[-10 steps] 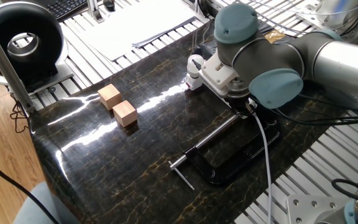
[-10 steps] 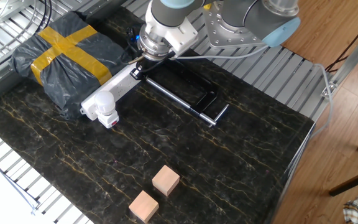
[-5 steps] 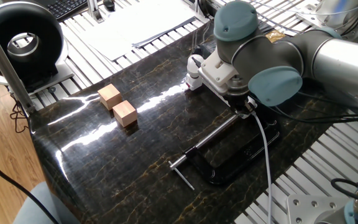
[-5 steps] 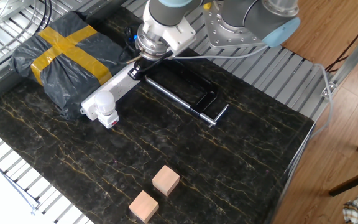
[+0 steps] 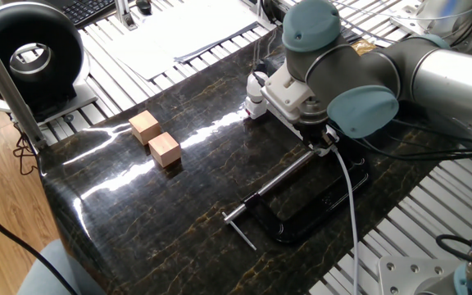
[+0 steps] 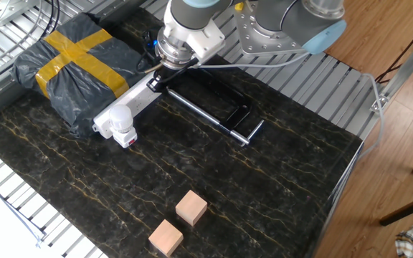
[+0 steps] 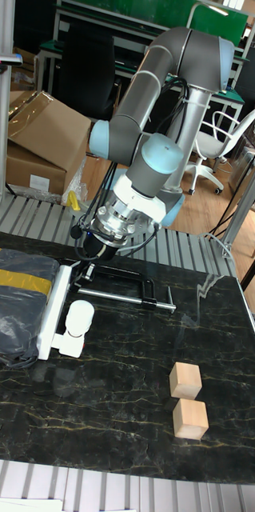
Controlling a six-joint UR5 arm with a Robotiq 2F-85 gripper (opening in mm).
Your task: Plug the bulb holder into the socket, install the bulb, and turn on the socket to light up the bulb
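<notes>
Bulb [image 7: 80,318] unmarked; no legible writing.

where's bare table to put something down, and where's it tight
Free: the dark top between the bulb and the two wooden blocks, and the stretch from the black clamp to the blocks. Tight: the back, where power strip, clamp, taped bag and arm crowd together.

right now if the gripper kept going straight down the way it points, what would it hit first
Most likely the socket, near its end away from the bulb. The gripper points down over that end, beside the black clamp. Its fingertips are hidden, so depth is uncertain.
</notes>
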